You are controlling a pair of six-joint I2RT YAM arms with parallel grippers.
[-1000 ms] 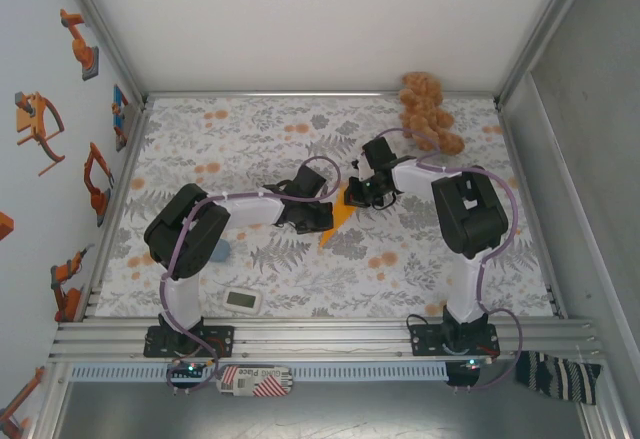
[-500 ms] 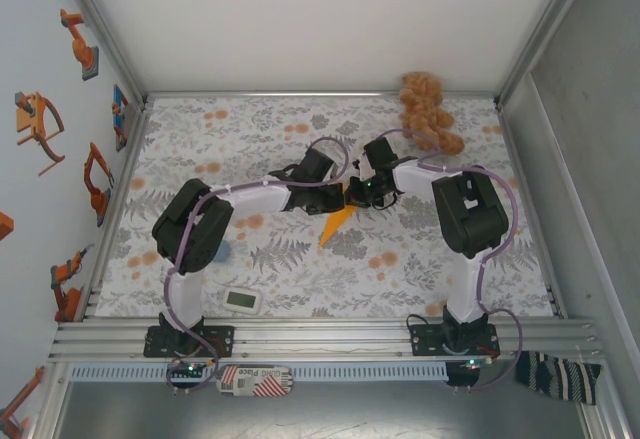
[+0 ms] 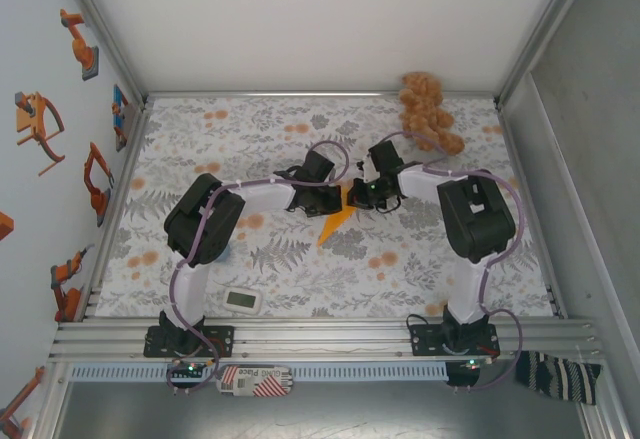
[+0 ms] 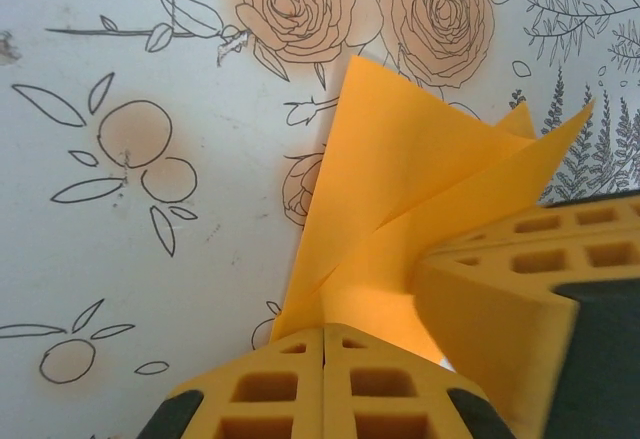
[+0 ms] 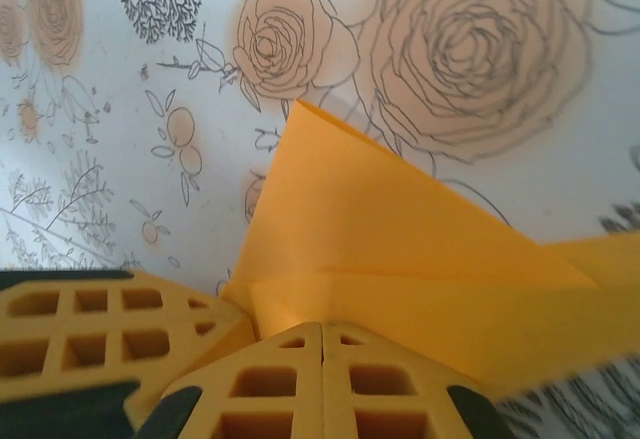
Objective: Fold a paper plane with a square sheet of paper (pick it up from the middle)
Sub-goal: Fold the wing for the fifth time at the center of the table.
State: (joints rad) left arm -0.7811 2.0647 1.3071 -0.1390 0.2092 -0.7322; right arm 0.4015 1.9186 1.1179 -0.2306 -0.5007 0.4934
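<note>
We see both arms bent inward, meeting at the middle of the floral-cloth surface (image 3: 200,139). The left gripper (image 3: 335,197) and the right gripper (image 3: 357,195) each pinch the folded orange paper (image 3: 333,227), whose tip points toward the near edge.

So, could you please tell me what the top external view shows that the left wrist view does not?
Top external: the plush toy at the far right corner of the floral cloth, and a small white device at its near edge. Left wrist: the left gripper shut on the orange paper, its overlapping folds visible close up. Both: the paper and the cloth.
</note>
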